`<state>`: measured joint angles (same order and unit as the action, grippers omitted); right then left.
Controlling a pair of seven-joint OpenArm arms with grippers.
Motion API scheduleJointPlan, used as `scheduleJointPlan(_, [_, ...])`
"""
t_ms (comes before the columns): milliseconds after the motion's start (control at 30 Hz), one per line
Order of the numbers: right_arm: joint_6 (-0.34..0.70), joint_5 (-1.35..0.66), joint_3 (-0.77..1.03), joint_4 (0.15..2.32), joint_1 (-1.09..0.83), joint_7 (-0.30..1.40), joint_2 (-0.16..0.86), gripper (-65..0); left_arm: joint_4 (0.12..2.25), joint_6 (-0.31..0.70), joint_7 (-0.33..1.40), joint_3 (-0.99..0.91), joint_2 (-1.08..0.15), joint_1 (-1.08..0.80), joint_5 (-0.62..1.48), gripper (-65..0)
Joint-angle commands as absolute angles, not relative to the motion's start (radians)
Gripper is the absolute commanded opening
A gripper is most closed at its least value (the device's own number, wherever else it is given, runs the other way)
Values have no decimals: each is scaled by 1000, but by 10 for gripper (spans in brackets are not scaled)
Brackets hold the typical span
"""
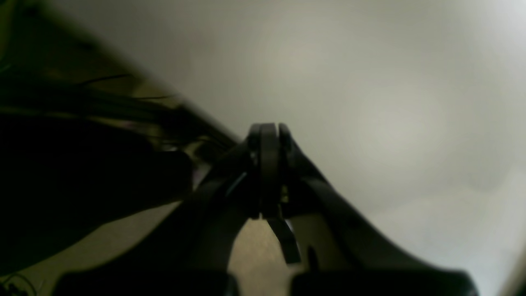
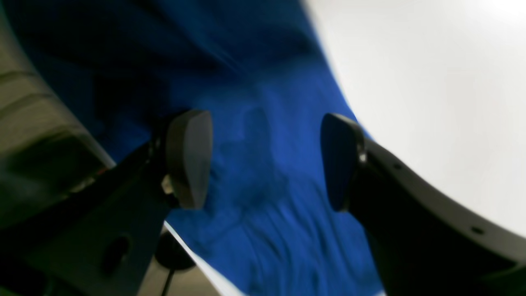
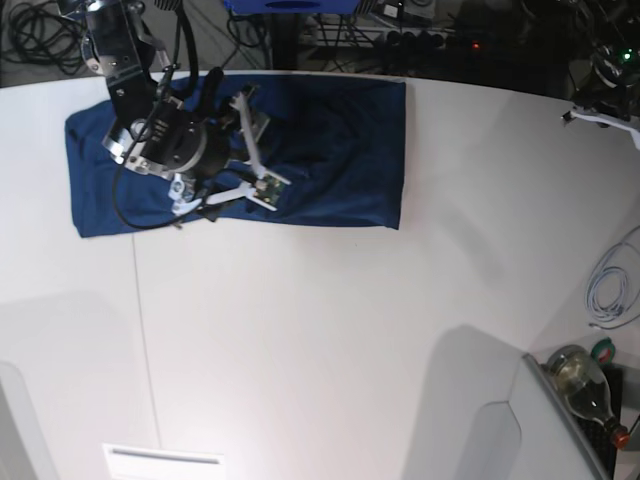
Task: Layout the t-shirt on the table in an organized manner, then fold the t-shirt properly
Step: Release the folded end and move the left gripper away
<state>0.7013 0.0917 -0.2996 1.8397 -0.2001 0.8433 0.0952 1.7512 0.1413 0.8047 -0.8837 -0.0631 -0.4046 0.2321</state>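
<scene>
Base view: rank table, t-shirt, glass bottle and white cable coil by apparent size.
1. table
2. t-shirt
3. glass bottle, though nearness to the camera may inflate it
4. white cable coil, close to the bottle, so this last pair is unsure

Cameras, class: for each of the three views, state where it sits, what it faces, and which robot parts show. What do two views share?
Left wrist: behind the shut left gripper, facing blurred pale surface.
Right wrist: behind the open right gripper, looking down on the t-shirt.
Base: overhead, facing the table; the right arm shows over the shirt.
Shared: right wrist and base both show shirt and table.
</scene>
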Motion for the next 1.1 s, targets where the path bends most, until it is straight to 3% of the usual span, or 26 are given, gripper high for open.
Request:
scheduleJointPlan(0, [698,97,-315,1834,-166,839,97,-261,1768,143,771,-909,-74,-409,242,-650])
scheduleJointPlan(167, [698,97,-421,1739,-90,881,58,-261,1690,143,760,-980,-88,-423,242,-650])
scheduleJointPlan(500, [698,97,-427,1560,-12,877,-28,-269,1618,143,760,-972,-88,-417,242,-650])
scheduleJointPlan(567, [698,97,-427,1523,4,875,-42,-324,1618,143,760,-972,-88,-415,242,-650])
scheduleJointPlan(733, [698,97,-426,1495,8,885,-47,-576,1618,143,760,-972,-88,-414,242,-650])
scheduleJointPlan(800, [698,97,-426,1518,-4,895,-44,-647,1618,143,760,-972,-88,-414,240,-650])
scheduleJointPlan(1067, [698,97,-426,1704,-79,1013,22,-636,1616,143,759,-972,-90,-412,240,-650])
